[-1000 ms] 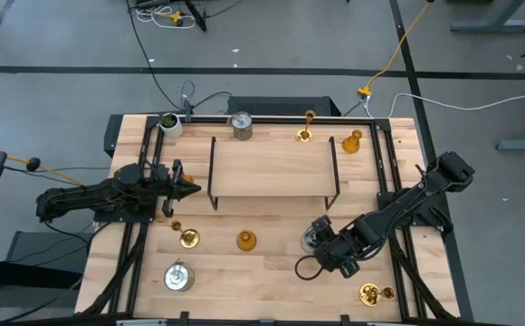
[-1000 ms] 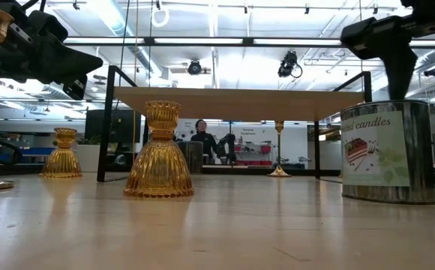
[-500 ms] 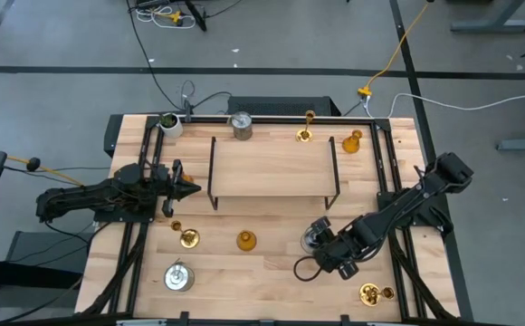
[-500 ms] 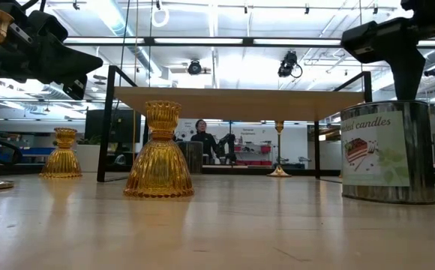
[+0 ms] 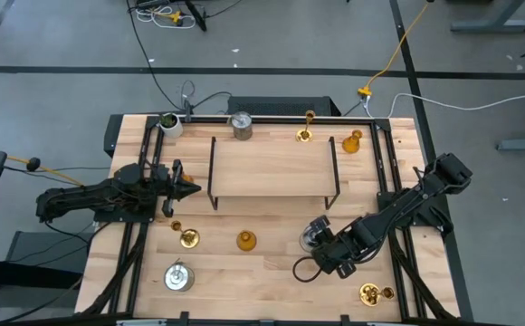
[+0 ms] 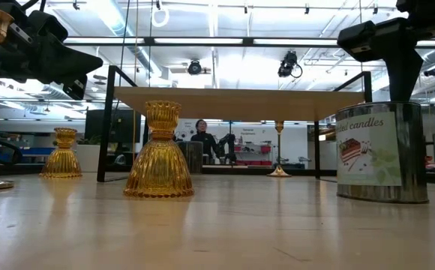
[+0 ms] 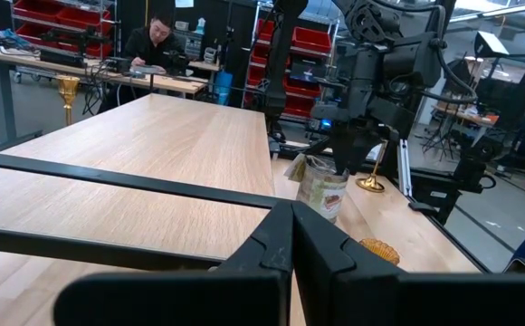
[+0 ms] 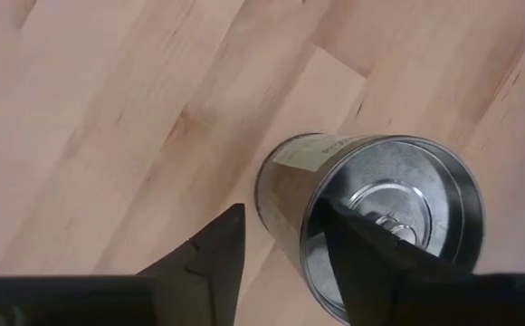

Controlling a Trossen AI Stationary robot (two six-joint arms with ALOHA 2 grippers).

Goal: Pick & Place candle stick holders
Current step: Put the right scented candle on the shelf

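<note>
- Candle tin (image 5: 314, 237), a silver can-shaped holder, stands on my table (image 5: 272, 276) near the front right, in front of the right leg of the wooden rack (image 5: 272, 165).
- My right gripper (image 8: 276, 249) reaches down onto the tin: in the right wrist view one finger is inside the tin and the other outside its wall, straddling the rim (image 8: 310, 217). The jaws are partly closed around that wall; I cannot tell if both fingers press it.
- In the low view the tin (image 6: 382, 154) shows a label reading "candles" and looks slightly tilted, with the dark gripper above it.
- My left gripper (image 5: 190, 188) waits at the rack's left side, jaws closed and holding nothing.
- An amber holder (image 5: 245, 240) stands at front centre, and a brass holder (image 5: 188, 238) is just to its left.
- A second silver tin (image 5: 178, 276) sits near the front left corner.
- Another brass holder (image 5: 371, 292) is at the front right corner.
- Behind the rack, along the far edge, I see a third silver tin (image 5: 241, 125), a tall brass holder (image 5: 306, 134) and an amber holder (image 5: 352, 142).
- A whitish cup (image 5: 169, 123) with dark contents sits at the far left corner.
- A person (image 6: 201, 139) sits at a desk in the room beyond.
</note>
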